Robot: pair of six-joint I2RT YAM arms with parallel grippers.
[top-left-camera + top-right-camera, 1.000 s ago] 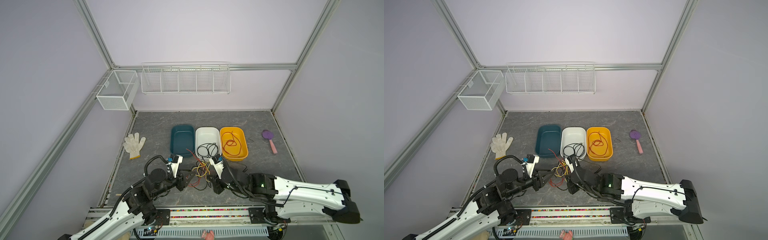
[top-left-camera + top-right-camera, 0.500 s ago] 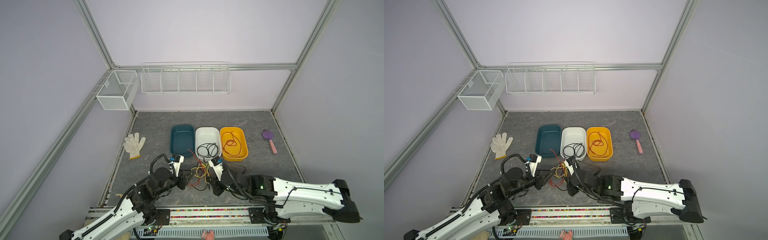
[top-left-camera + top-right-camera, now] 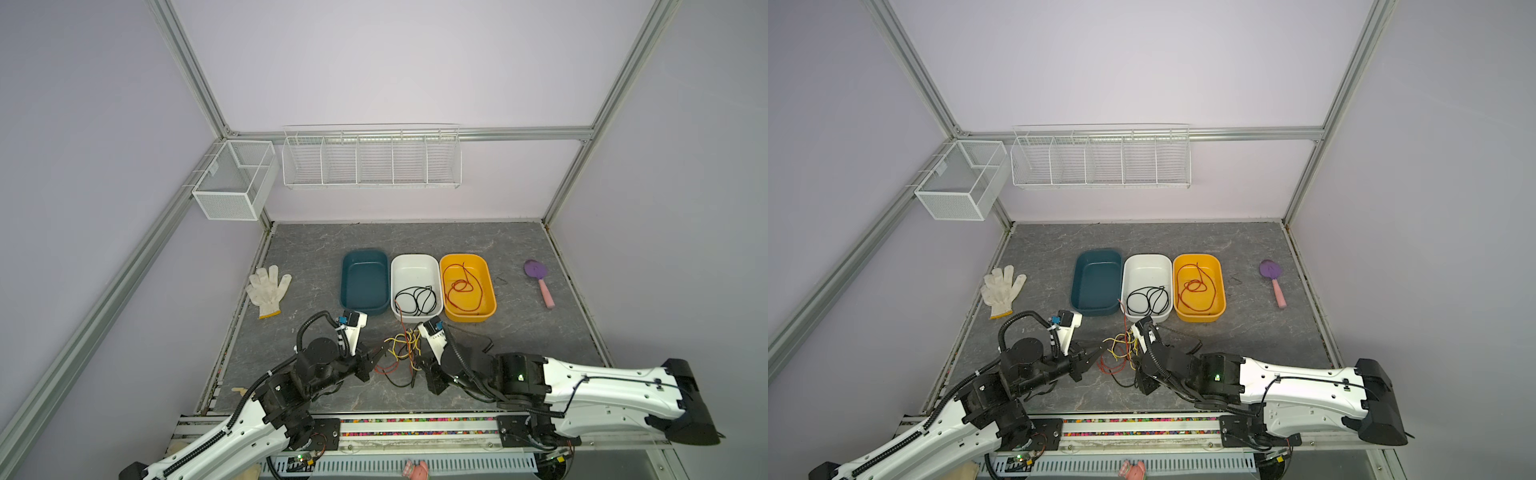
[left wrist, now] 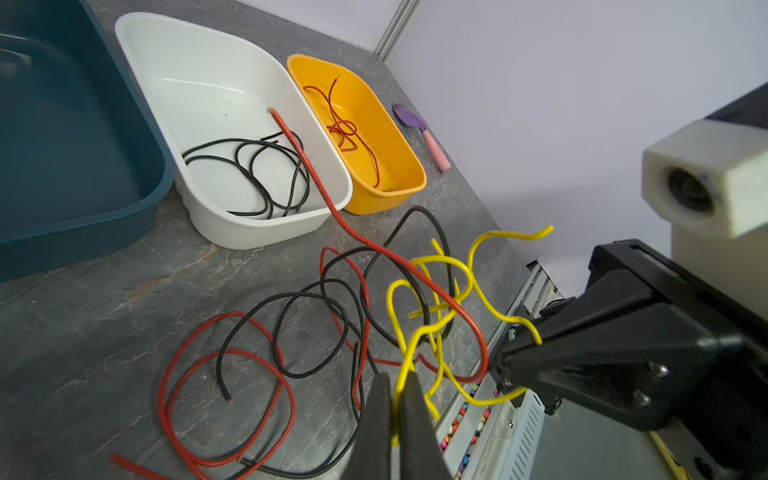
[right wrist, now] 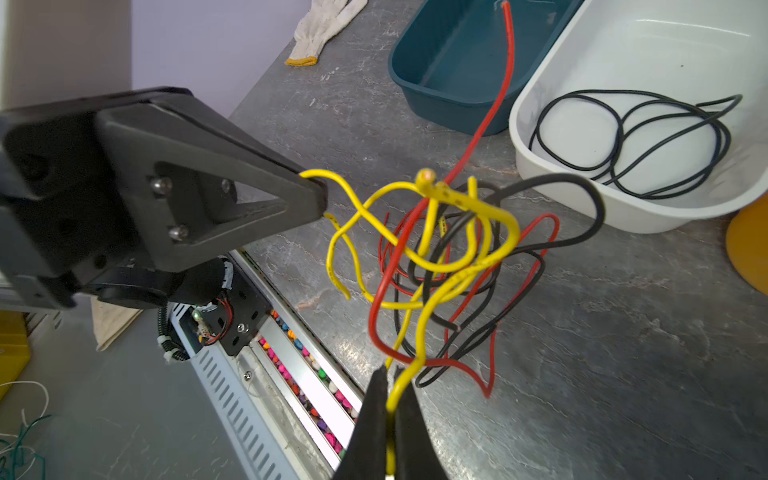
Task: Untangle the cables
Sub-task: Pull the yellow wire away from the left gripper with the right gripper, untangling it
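Cables between left end effector, right end effector; yellow strands pinched.

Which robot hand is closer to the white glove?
Left. The left gripper is on the glove's side of the cable tangle, with the glove further back and to its left. The right gripper is beyond the tangle, farther away.

You have soft, even light from above in both top views. The tabletop is dark grey, and only faint shadows lie under the arms. The frame posts splay outward toward the picture edges, as a wide lens renders them. In the left wrist view, pale glare streaks cross the white tray, and the left gripper is dark and slightly soft. In the right wrist view the right gripper blurs close to the lens, while the cables stay sharp.
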